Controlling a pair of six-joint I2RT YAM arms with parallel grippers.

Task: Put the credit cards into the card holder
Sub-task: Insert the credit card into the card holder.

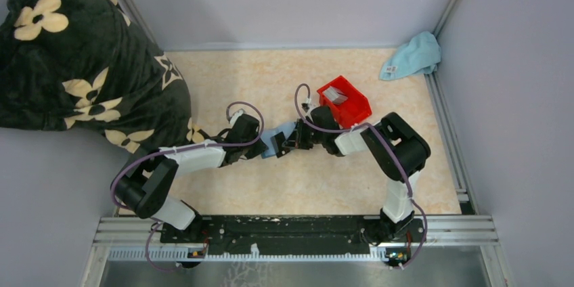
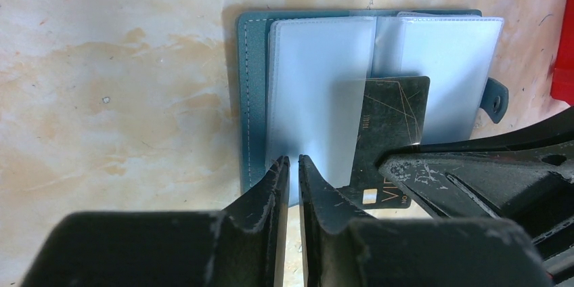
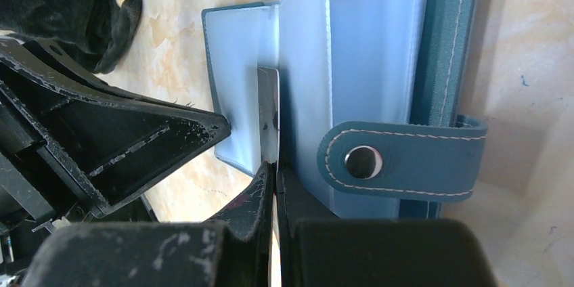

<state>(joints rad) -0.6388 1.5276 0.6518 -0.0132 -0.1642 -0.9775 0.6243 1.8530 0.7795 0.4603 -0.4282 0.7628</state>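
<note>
One open teal card holder lies before my left claw, seemingly pinched on its clear sleeve. My right claw grips one dark, gold-lined credit card.

teal card holder, white stitching; black card, gold lines; red bin; black blanket, cream flowers.

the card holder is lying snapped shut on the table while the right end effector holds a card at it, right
Not shut. The left wrist view shows the card holder lying open on the table, its clear sleeves spread out. The rest stands: the right end effector holds a card at it.
</note>
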